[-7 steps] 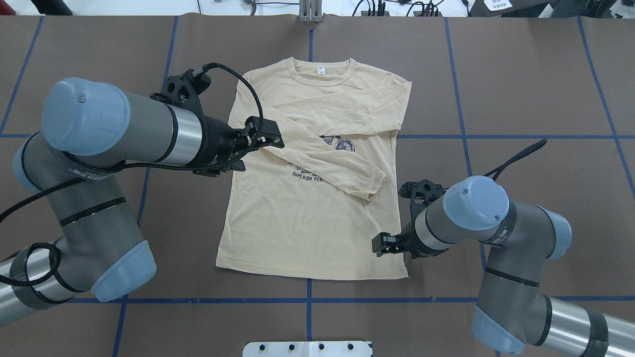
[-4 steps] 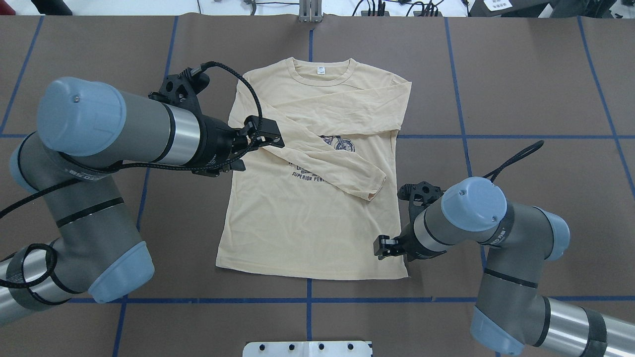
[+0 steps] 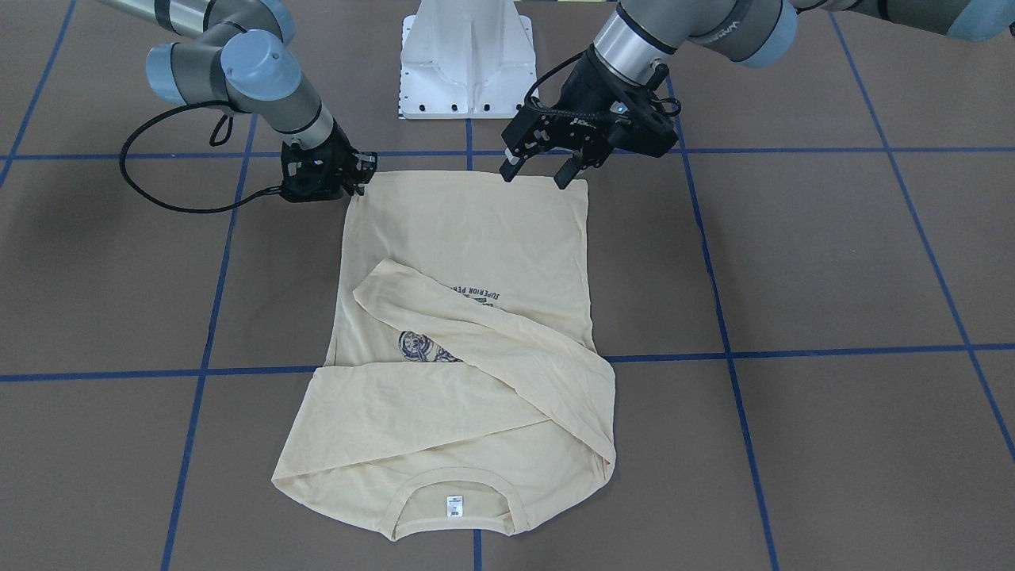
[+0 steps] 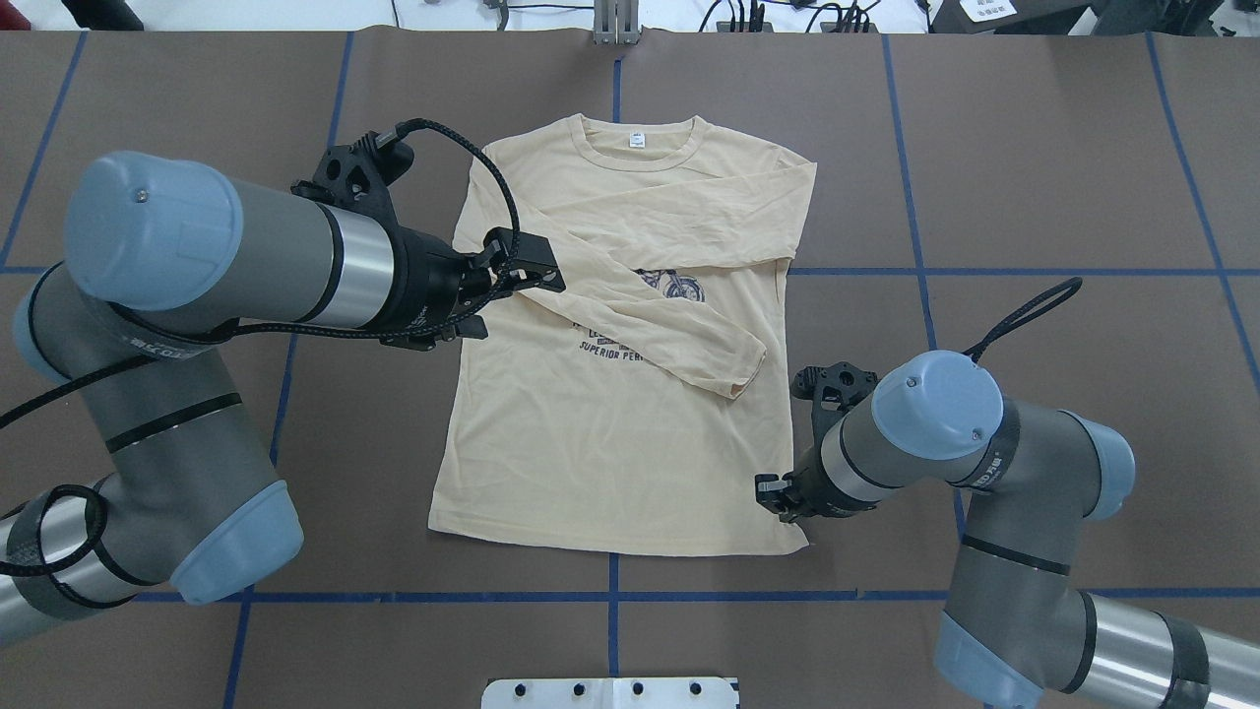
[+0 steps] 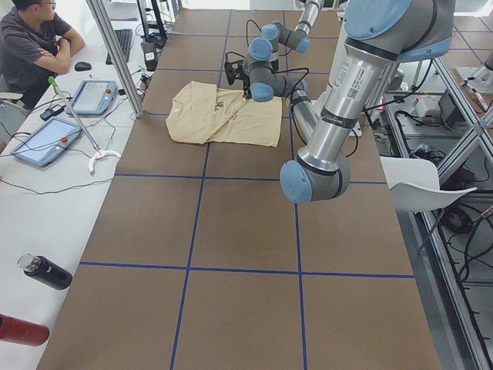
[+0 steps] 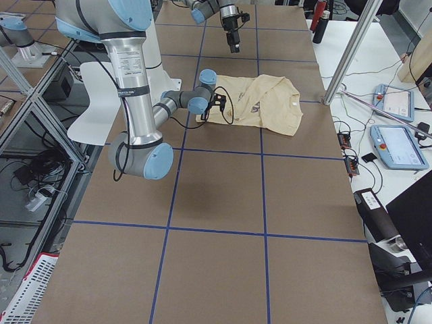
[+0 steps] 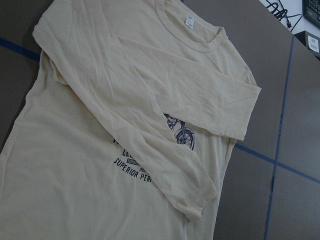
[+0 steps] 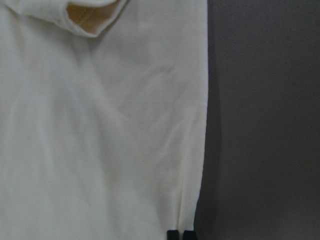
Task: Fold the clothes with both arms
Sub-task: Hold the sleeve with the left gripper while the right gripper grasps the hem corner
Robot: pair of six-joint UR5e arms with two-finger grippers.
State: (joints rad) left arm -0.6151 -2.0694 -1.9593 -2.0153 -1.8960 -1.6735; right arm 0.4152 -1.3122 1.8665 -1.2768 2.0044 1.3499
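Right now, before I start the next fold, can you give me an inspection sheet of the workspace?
Surface: brown table with blue tape lines, flat.
Job's things: shirt lies flat, print up, collar away from the robot, both sleeves crossed over the chest.
Clutter: nothing seen.
Grippers: left gripper open, raised above the shirt, holding nothing; right gripper low at the hem corner, fingers together on the shirt's side edge.
Cables: a black cable loops at each wrist; neither lies on the shirt.
Surroundings: person seated at a side bench with tablets and bottles.
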